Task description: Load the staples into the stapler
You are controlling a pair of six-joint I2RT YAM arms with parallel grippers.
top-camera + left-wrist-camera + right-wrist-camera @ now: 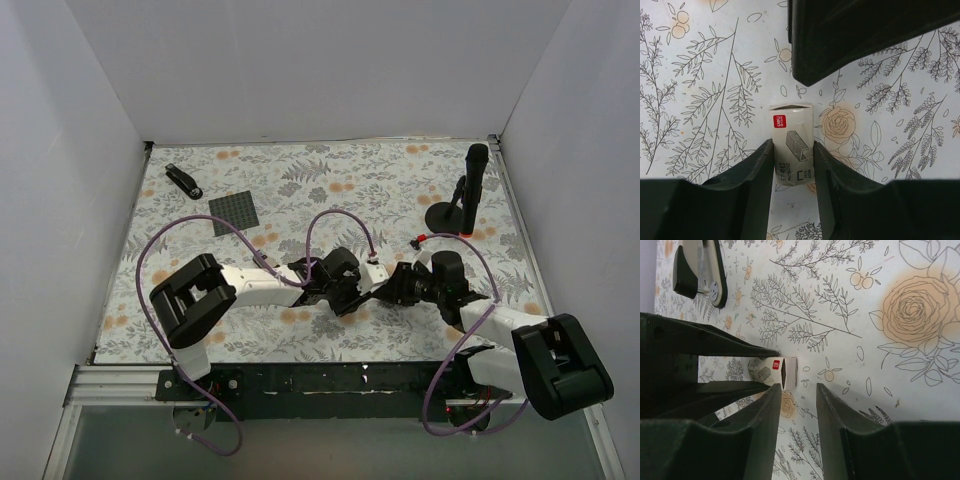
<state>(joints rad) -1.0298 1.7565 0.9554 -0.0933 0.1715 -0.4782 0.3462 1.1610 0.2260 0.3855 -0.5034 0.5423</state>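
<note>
– Starting at the left, the stapler (183, 180) lies at the far back corner of the desk (300, 170), well apart from both arms. What worries us nearer?
– Our left end effector (792, 150) is clamped on the staple box's (791, 125) sides. Squeezed harder, we judge, the card buckles and its contents jam.
– And rightward?
– Our right end effector (798, 390) faces the box's open end, fingers apart, nothing between. Off line, it could knock the box loose.
– Pose?
– Both arms reach inward, wrists meeting mid-desk.
</note>
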